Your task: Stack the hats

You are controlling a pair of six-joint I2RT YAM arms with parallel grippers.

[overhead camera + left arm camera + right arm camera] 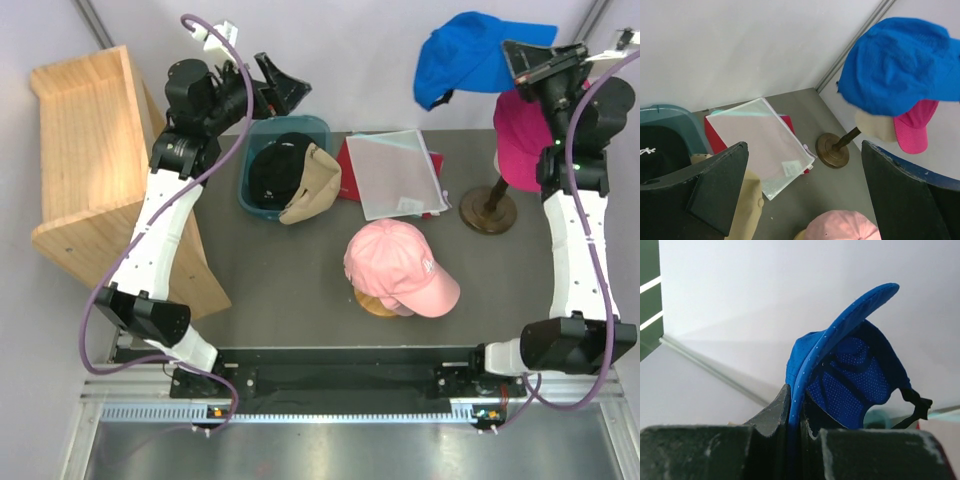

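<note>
My right gripper (522, 58) is shut on the brim of the bright blue cap (470, 52) and holds it in the air at the back right; the wrist view shows the brim (840, 335) pinched between the jaws. The magenta cap (520, 135) sits on the cream mannequin head on a wooden stand (488, 210). The light pink cap (398, 265) rests mid-table. The black cap (275, 170) and tan cap (312, 185) lie in a teal bin (250, 195). My left gripper (285, 85) is open and empty above the bin. The dark green cap is out of view.
A clear mesh pouch (398, 172) lies on a red folder (352, 165) behind the pink cap. A wooden box (95, 170) stands at the table's left edge.
</note>
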